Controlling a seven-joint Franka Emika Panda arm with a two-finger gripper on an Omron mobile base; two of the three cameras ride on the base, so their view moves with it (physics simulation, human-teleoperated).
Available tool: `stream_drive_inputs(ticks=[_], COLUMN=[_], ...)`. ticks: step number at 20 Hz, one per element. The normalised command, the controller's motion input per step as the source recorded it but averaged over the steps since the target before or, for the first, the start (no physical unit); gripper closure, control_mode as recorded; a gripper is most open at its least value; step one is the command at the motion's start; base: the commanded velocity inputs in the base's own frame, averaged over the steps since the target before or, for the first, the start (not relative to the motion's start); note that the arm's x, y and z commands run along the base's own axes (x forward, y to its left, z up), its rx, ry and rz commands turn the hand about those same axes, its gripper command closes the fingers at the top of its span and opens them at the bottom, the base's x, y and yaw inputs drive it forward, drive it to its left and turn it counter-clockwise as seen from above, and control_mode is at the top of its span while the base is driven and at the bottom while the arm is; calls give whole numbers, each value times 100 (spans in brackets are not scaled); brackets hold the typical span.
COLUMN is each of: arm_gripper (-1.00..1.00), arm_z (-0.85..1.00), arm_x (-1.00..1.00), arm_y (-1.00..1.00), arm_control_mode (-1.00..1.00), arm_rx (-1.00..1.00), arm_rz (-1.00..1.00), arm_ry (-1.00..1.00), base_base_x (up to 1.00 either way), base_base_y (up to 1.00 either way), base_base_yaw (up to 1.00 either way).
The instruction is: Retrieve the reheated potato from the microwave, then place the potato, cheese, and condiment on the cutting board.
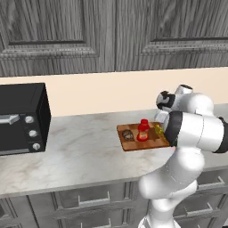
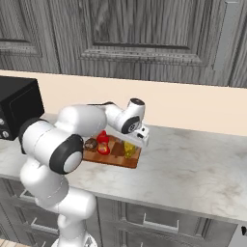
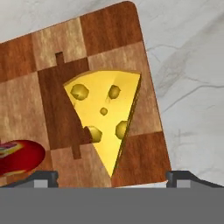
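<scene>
Hand view: yellow holed cheese (image 3: 107, 118) wedge flat on cutting board (image 3: 109, 39).

Left base view: the arm's dark-banded joint hides the right end of the cutting board (image 1: 133, 143) and most of the cheese (image 1: 159, 130); only a yellow sliver shows. Toaster oven (image 1: 21, 118) is cut off by the left edge. Potato (image 1: 128, 134) is too small to make out surface detail. Right base view: the arm's forearm covers the board's left and rear edges (image 2: 116, 158); the potato (image 2: 90, 144) is partly hidden behind the elbow. Label on the condiment (image 2: 102, 143) is unreadable. Hand view: the condiment (image 3: 19, 157) is cut by the left edge, with cap and label indistinct; the board's near edge (image 3: 140, 166) is lost at the bottom.
</scene>
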Motion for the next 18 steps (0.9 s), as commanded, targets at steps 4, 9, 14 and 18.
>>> stream_drive_inputs(ticks=[4,9,14,18], arm_gripper=[-100,-100,-100,-100], arm_z=[11,18,23,20], arm_x=[-62,-56,-49,-45], arm_y=[10,37,48,47], arm_control_mode=[-100,-100,-100,-100], arm_rx=[-2,-10,-12,-8], arm_rz=[-4,0,1,0], arm_ry=[-5,-16,-22,-9], base_base_x=[0,0,0,0], base_base_y=[0,0,0,0], base_base_yaw=[0,0,0,0])
